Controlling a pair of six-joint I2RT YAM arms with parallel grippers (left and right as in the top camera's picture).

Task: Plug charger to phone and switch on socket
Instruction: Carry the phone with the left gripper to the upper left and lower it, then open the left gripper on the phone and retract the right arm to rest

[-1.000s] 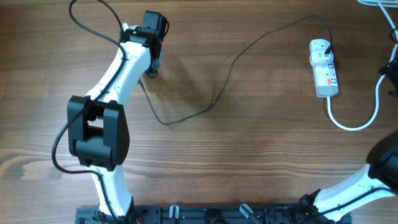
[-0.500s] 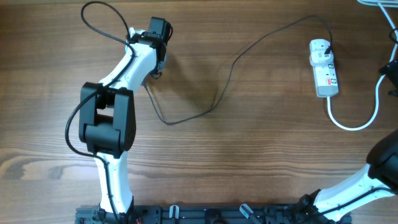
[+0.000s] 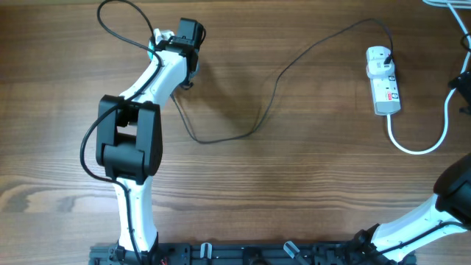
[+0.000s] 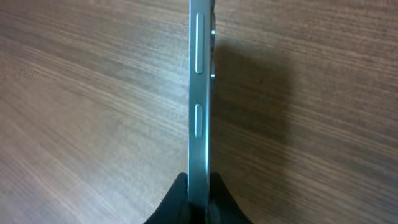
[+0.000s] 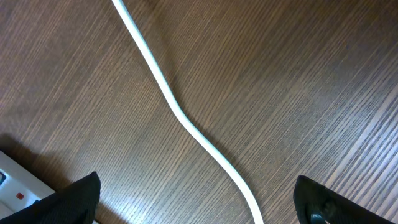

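Left gripper (image 4: 198,203) clamped on phone (image 4: 199,112), edge-on, long axis straight ahead; charger (image 3: 276,81) trails off right; my right gripper (image 5: 199,202) gapes wide.

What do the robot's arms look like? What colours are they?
The left arm is made of smooth white tubes joined by chunky black blocks, with a thin black cable looping off it. The right arm is white and black too. Their fingers are black.
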